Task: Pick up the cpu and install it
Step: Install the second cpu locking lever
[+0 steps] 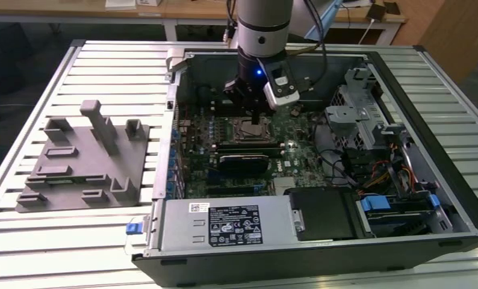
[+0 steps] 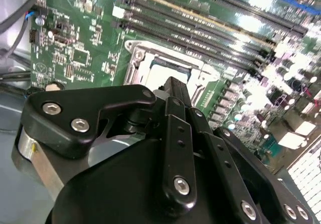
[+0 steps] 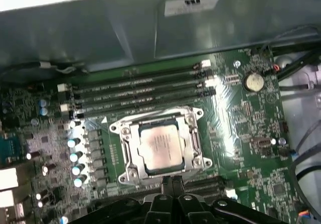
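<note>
**CPU seated in the motherboard socket, gripper just above it**

The cpu [image 3: 161, 146] lies flat inside the square metal-framed socket [image 3: 125, 151] on the green motherboard [image 3: 251, 123], its pale silver top facing up, as the first wrist view shows; in the second wrist view a strip of it [image 2: 170, 73] shows past the gripper's fingertips.

Going across the exterior view from its left: a grey moulded fixture [image 1: 86, 159] with upright posts and recessed pockets rests on the slatted metal table [image 1: 30, 90], beside the open computer case [image 1: 319, 259]. Next comes the case itself, lying on its side, with the power supply [image 1: 227, 226] along its near edge. Over the middle of the board the grey robot arm [image 1: 263, 27] reaches straight down, and its gripper [image 1: 253, 114] hangs just over the socket. Further to the exterior view's right sit a metal drive cage [image 1: 359, 114], a bundle of cables [image 1: 375, 174] and a blue-tabbed drive bay [image 1: 387, 205].

In both wrist views the black fingers [image 3: 173, 186] are drawn together tip to tip with nothing between them, ending at the socket's edge; whether they touch the frame cannot be told. Four memory slots [image 3: 140, 91] run alongside the socket, with a row of capacitors [image 3: 75, 156] on another side and a coin cell battery [image 3: 253, 81] apart from it.
</note>
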Tool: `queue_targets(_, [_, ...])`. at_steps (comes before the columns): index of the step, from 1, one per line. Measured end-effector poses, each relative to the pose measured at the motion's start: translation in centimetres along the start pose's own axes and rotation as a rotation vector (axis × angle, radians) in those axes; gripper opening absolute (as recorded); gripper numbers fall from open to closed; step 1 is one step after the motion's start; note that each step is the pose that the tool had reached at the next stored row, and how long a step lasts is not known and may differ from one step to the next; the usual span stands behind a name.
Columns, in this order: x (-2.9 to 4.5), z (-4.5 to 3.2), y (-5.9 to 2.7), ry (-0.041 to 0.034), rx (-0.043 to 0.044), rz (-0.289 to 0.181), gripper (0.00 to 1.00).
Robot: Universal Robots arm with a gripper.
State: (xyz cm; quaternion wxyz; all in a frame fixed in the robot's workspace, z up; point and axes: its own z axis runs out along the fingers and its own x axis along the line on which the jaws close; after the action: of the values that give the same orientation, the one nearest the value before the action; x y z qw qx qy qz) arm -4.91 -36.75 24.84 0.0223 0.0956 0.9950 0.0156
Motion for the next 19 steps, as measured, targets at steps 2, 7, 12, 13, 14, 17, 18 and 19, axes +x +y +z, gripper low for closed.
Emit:
queue_targets(2, [-0.09,-0.01,-0.46,0.0000,-0.0001,0.000,0.11])
queue_targets(7, [-0.31,-0.04,-1.58,0.0000,0.0000,0.000,0.11])
queue_targets(12, [-0.48,-0.05,-2.50,0.0000,-0.0001,-0.001,0.11])
queue_targets(13, [-0.50,-0.04,-2.60,0.0001,-0.0001,-0.003,0.11])
queue_targets(14, [-0.50,-0.03,-2.66,0.0002,-0.0003,-0.008,0.11])
queue_targets(17, [-0.42,0.06,-2.74,0.0011,-0.0016,-0.034,0.11])
queue_targets(18, [-0.36,0.10,-2.76,0.0014,-0.0019,-0.041,0.11])
queue_targets(19, [-0.29,0.15,-2.78,0.0017,-0.0021,-0.049,0.11])
